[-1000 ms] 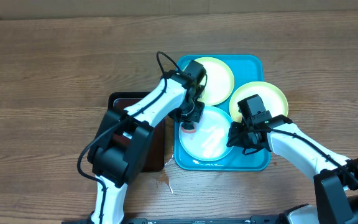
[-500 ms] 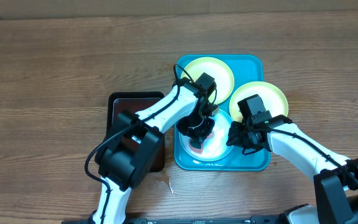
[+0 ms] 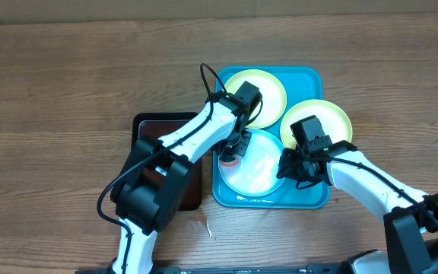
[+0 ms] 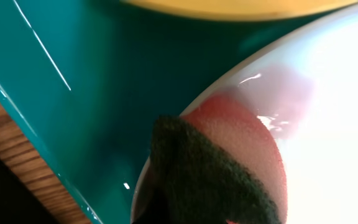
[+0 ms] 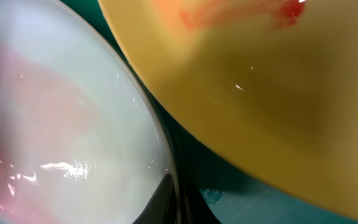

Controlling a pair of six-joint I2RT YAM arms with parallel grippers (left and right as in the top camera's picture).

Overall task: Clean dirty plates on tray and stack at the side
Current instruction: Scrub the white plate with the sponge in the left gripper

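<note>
Legible text, labels, brands, numbers, signs: none in any view. The tray (image 3: 310,76) and the plates (image 3: 274,94) carry no readable marking. The two wrist views are too close and blurred to show any lettering.

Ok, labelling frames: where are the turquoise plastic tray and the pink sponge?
Turquoise rectangular plastic tray (image 3: 307,79): overhead view, bare top-right corner.
Pink sponge with dark green backing (image 4: 244,149): left wrist view, pink face.
</note>
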